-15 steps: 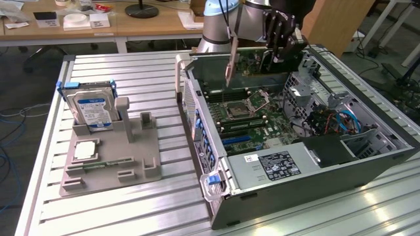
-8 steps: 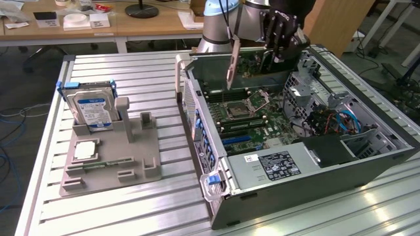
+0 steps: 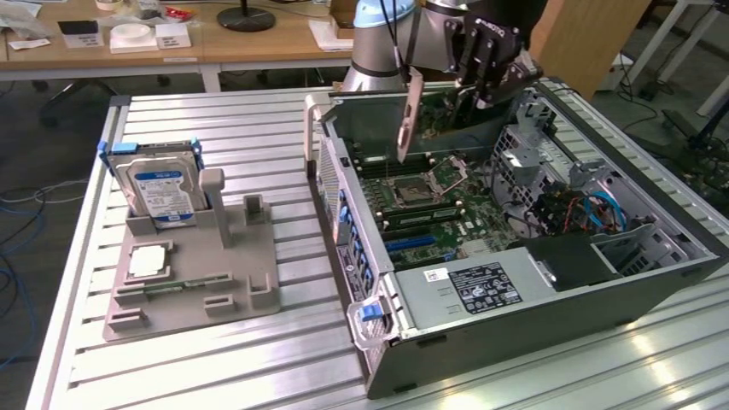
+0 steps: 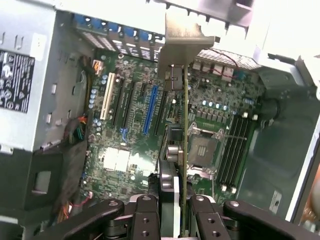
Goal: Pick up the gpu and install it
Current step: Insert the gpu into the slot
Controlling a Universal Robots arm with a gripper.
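- Black fingers (image 4: 150, 215) of the gripper (image 4: 182, 212) were pinched narrow on the gpu (image 4: 185, 125), so the card hung edge-on.
- Its metal bracket (image 4: 186, 35) pointed toward the case's rear, probably to match the slots.
- The gpu hung above the motherboard (image 4: 130, 125), unseated, inside the open computer case (image 3: 638, 282) on the table (image 3: 228, 359).

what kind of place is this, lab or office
Probably a robotics lab set up for PC assembly: the arm's gripper holds the gpu over an open computer case on a slatted metal table, with office desks behind.
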